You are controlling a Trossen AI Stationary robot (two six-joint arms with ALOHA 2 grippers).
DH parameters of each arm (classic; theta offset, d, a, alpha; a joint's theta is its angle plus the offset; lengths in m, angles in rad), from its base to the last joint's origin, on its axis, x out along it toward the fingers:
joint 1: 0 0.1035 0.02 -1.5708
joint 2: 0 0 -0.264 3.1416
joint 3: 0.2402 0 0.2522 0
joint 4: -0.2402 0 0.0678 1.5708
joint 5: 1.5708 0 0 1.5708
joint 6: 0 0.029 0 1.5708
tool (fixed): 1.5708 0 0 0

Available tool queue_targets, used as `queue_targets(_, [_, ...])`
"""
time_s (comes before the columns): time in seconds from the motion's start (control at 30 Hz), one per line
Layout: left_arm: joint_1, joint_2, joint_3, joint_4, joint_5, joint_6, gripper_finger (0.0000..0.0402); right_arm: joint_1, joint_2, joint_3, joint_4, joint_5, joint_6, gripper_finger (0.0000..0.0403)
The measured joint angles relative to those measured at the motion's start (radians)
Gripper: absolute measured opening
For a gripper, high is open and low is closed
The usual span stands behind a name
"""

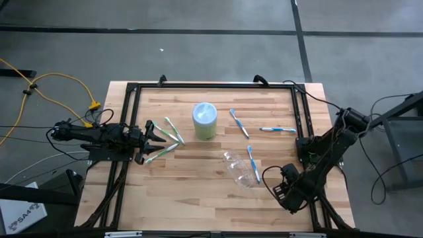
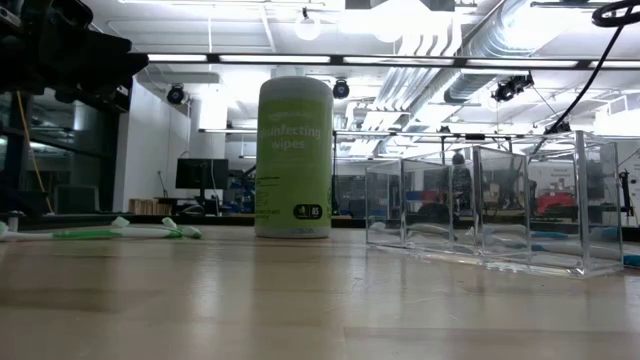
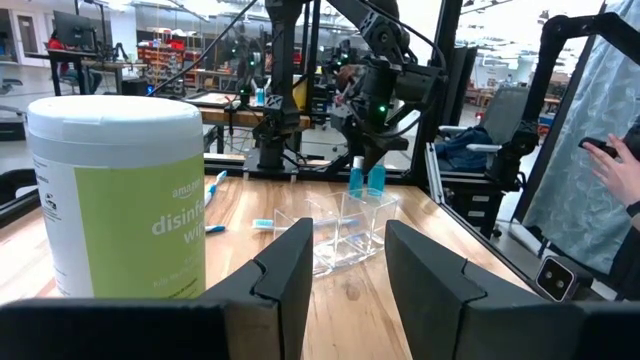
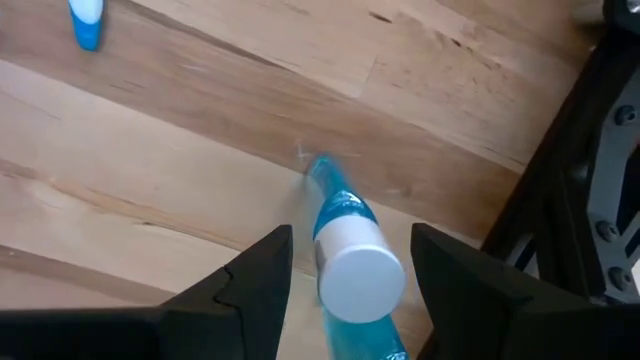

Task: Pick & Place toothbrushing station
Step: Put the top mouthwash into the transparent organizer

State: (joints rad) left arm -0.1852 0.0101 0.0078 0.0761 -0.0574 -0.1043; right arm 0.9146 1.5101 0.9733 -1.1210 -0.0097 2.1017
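The clear plastic container (image 1: 238, 168) lies on the table right of centre and also shows in the low view (image 2: 490, 205). Blue-white toothbrushes lie at the far right (image 1: 239, 123) (image 1: 277, 129) and by the container (image 1: 254, 163). Green-white toothbrushes (image 1: 174, 129) (image 1: 160, 153) lie at the left. My left gripper (image 1: 162, 132) is open and empty beside them. My right gripper (image 1: 283, 188) is open near the table's right front. A blurred blue bottle with a white cap (image 4: 345, 225) stands between its fingers, its far end toward the tabletop. My right gripper has the blue bottle's white cap (image 4: 360, 268) between its open fingers (image 4: 255, 270), with a gap on either side. The fingers point down at the table. I cannot tell whether the bottle touches the gripper farther back.
A tall green and white wipes canister (image 1: 204, 121) stands upright at the table's middle, in front of my left gripper (image 3: 350, 270). A black frame (image 1: 301, 132) runs round the table. A person's hand (image 3: 615, 165) shows beyond the right edge.
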Motion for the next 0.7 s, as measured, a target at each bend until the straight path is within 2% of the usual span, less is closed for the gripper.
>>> queue_targets(0.13, [0.000, 0.000, 0.000, 0.000, 0.000, 0.000, 0.0124, -0.008, 0.000, 0.000, 0.001, -0.020, -0.001, 0.0183])
queue_targets(0.47, [0.000, 0.000, 0.000, 0.000, 0.000, 0.000, 0.0124, -0.008, 0.000, 0.000, 0.002, -0.019, -0.004, 0.0110])
queue_targets(0.7, [0.000, 0.000, 0.000, 0.000, 0.000, 0.000, 0.0124, -0.008, 0.000, 0.000, 0.004, -0.017, -0.004, 0.0103])
